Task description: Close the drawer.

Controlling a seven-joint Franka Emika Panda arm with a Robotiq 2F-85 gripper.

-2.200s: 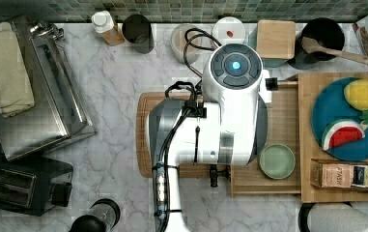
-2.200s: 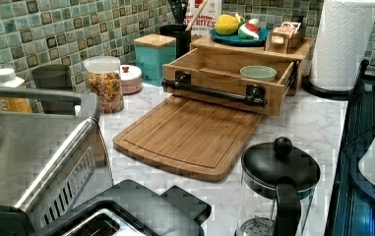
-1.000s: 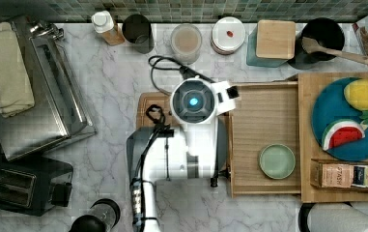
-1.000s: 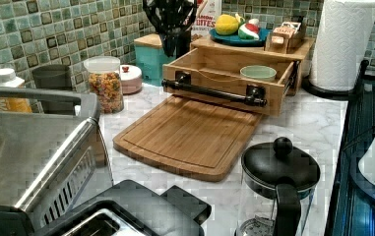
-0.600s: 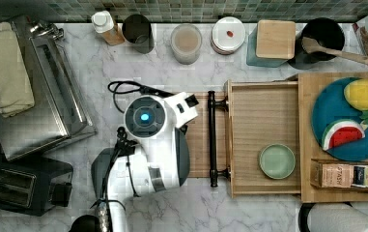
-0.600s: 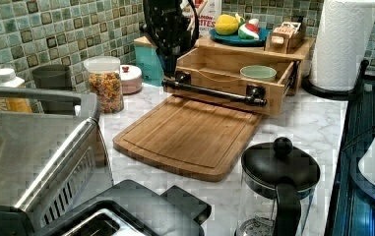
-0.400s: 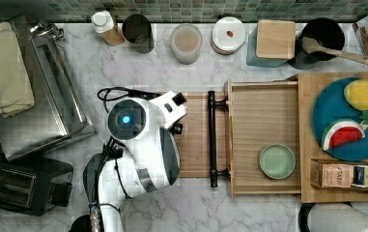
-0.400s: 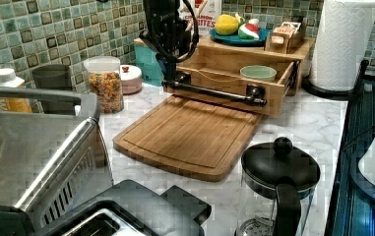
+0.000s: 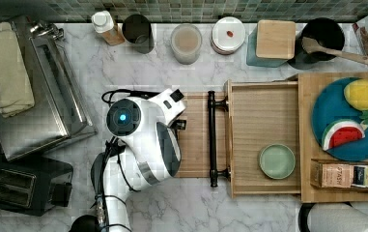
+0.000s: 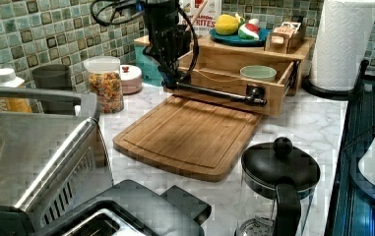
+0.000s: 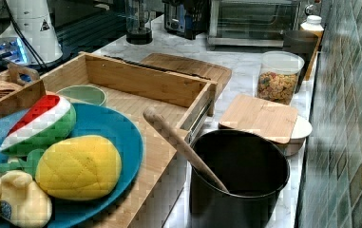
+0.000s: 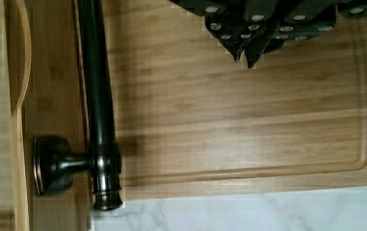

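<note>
The shallow light-wood drawer [image 9: 263, 140] with raised sides stands pulled out from under the wooden cabinet top [image 9: 307, 135], its floor bare but for a small pale-green round bowl [image 9: 277, 161] near one back corner. Across the drawer's front runs its long black metal bar handle [image 9: 213, 140], held off the wood on two short posts. The flat wooden cutting board [image 10: 190, 135] with a groove near its edge lies on the white marble counter [image 9: 181, 67] just before the drawer's front, and part of it passes under the handle. The white robot arm [image 9: 143, 135] hangs over the cutting board, on the side away from the drawer. In the left view the dark gripper [image 10: 171, 78] sits low, just at the far end of the handle; whether its fingers are parted or together cannot be told from these pictures
</note>
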